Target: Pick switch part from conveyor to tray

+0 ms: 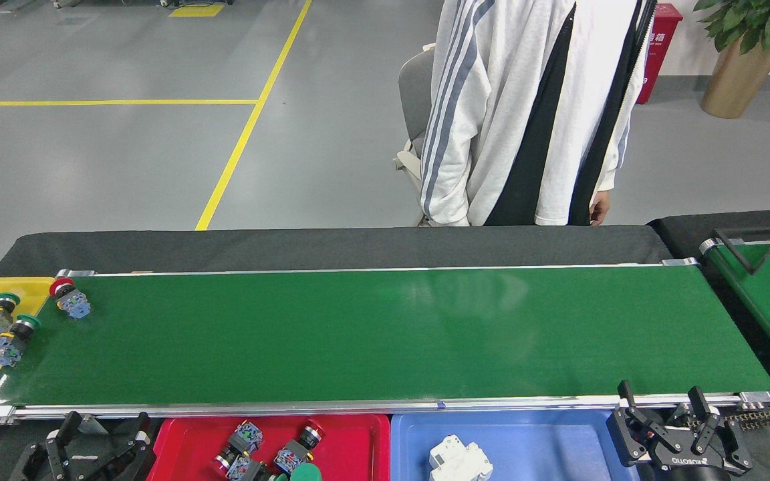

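Both grippers, left (105,427) and right (667,402), gape upward below the conveyor (385,334)

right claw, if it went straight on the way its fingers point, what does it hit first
Probably the conveyor's near silver rail, just ahead of the open right claw; past it is bare green belt. Height is unclear, so it might pass above.
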Controlling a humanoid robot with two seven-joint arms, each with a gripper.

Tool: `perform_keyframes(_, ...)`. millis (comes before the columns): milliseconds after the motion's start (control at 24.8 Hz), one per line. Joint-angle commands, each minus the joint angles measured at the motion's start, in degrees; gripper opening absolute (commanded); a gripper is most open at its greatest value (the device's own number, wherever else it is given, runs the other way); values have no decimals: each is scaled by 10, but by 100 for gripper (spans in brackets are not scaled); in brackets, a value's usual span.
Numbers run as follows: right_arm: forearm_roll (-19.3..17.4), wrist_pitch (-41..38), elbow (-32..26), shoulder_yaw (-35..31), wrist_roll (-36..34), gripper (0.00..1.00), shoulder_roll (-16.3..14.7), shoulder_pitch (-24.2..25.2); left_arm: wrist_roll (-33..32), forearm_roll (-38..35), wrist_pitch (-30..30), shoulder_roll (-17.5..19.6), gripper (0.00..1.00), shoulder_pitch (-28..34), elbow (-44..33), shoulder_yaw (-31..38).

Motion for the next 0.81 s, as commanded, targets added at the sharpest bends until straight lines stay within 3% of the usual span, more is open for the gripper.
perform_keyframes(0, 0, -1, -8, -1, -4, 98, 7, -4, 8, 3, 3, 0, 100, -3, -9, 3)
perform_keyframes(242, 0, -1, -8, -1, -4, 98, 18, 0, 16, 3, 39, 0, 100, -11, -13, 3)
perform_keyframes(767, 1, -2, -9, 0, -4, 98, 18, 11, 16, 5, 32, 7, 100, -11, -13, -8)
